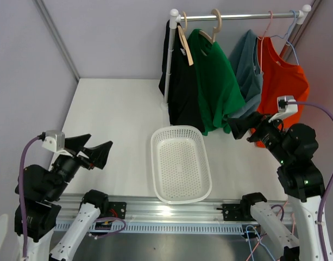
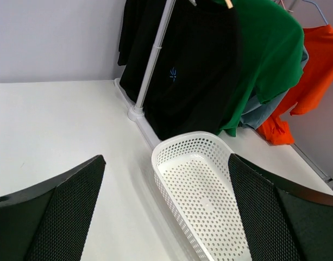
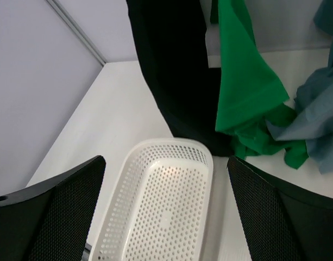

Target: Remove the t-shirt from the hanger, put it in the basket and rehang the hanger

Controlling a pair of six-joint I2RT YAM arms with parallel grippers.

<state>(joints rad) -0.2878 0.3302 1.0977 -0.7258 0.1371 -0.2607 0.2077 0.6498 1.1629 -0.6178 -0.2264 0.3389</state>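
Top external view: you've got four shirts on the rail [image 1: 237, 16] at the far R of the tabletop [image 1: 117, 119]. L to R they are the black t-shirt [image 1: 180, 87], green t-shirt [image 1: 218, 81], grey-blue shirt [image 1: 249, 60] and orange shirt [image 1: 283, 76]. Can't tell which one is the task's. All hang w/ long axis vertical, collars up at the rail, hems down. Black & green sit on wooden hangers [image 1: 186, 46], crowded beside the post [image 1: 167, 65], and the green one overlaps the black one's R side. The green hem ends just past the far R corner of the basket [image 1: 177, 128]. The basket lies mid-tabletop btwn the arms, long axis near-to-far.

The right tool [image 1: 234, 128] has its jaws wide apart and grips nothing. It points L, near the green hem and in front of the lower edges of the grey-blue & orange shirts. In the right wrist view its fingers [image 3: 57, 212] frame the basket, w/ black & green fabric hanging beyond it and grey-blue cloth bunched against the green at R.

The left tool [image 1: 101, 140] also has its jaws spread and grips nothing. It sits near L, well apart from the rack. The left wrist view shows it aimed at the basket & post.

For room, white tabletop runs from the left tool up to the post & back wall, L of the basket. The R side is tight, w/ the orange shirt near the side wall. On the rail there's a gap btwn the green shirt's hanger & the pink hanger [image 1: 266, 27].
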